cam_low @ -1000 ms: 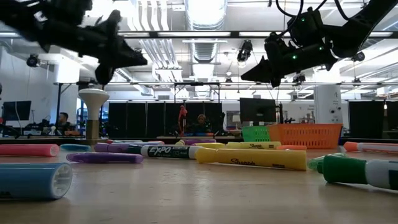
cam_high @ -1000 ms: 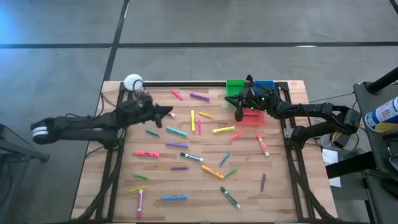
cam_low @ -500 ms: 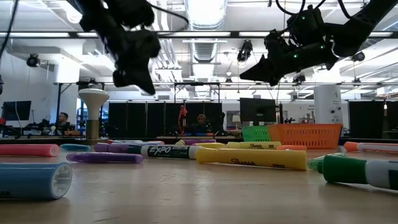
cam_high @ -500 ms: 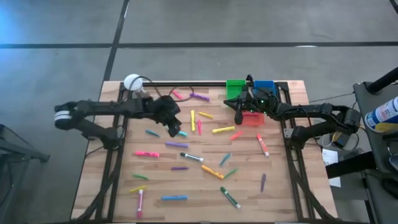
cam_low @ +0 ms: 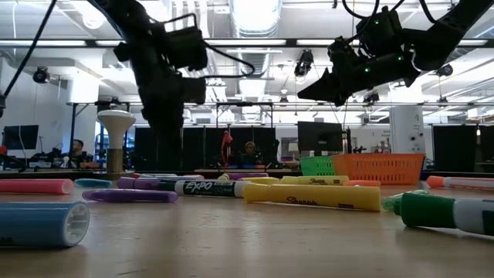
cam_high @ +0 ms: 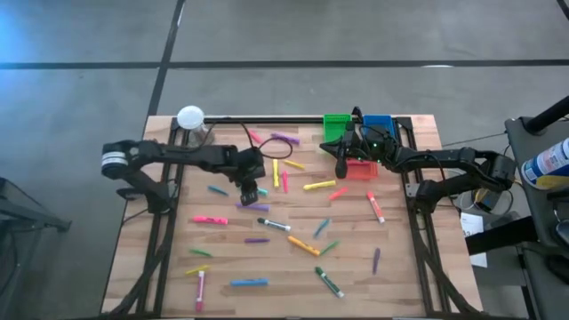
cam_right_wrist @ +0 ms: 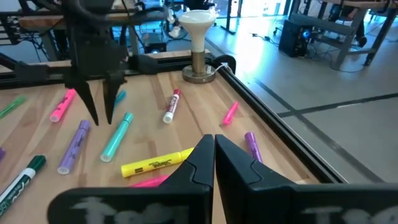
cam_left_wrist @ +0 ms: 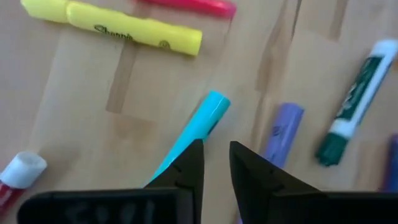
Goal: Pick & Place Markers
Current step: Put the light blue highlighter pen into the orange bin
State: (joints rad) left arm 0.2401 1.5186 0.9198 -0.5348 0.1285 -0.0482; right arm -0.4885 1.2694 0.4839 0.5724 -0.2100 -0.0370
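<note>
Many markers lie flat and scattered over the wooden table (cam_high: 400, 267). My left gripper (cam_left_wrist: 216, 163) points steeply down, open by a narrow gap, just above a teal marker (cam_left_wrist: 194, 129) and beside a purple marker (cam_left_wrist: 283, 132). From the right wrist view, it (cam_right_wrist: 101, 117) hangs clear of the tabletop. A yellow highlighter (cam_left_wrist: 124, 28) and a green-and-white marker (cam_left_wrist: 351, 102) lie close by. My right gripper (cam_right_wrist: 213, 149) is shut and bare, hovering near level by the red bin (cam_high: 363, 169).
A green bin (cam_high: 336, 124) and a blue bin (cam_high: 377, 124) stand at the table's far edge, right of the middle. A white-topped post (cam_high: 190, 117) stands at the far left corner. More markers lie across the near half of the table.
My left gripper has swung from the table's left side toward its middle and come down. It has tipped from near level to pointing steeply down over the teal marker. The markers lie as before.
</note>
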